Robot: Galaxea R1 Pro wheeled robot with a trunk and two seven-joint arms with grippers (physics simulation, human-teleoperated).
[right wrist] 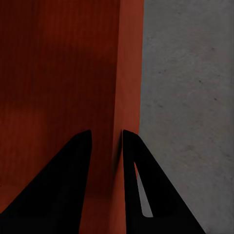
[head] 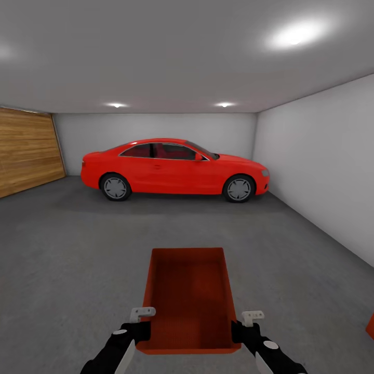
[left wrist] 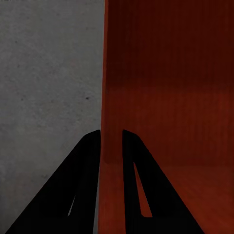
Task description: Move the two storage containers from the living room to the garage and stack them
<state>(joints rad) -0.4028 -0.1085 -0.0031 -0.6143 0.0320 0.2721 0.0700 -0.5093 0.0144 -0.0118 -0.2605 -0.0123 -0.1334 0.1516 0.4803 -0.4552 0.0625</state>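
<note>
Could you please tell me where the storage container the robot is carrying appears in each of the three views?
Head view: storage container bottom centre, held between both grippers.
Left wrist view: its wall runs between the fingers.
Right wrist view: its wall likewise.
Shared landmark: grey concrete floor.

Matt orange-red plastic container [head: 189,291], rough speckled concrete floor [head: 72,249], glossy car [head: 174,169]

Both forearms are glossy black with rounded casings, each bearing a pale grey disc-shaped cap near the wrist. A small off-white bracket with tiny holes sits above each wrist. The left end effector [left wrist: 111,146] and the right end effector [right wrist: 106,146] each have two flat, matte black, wedge-shaped fingers with a narrow slot cut through each finger
</note>
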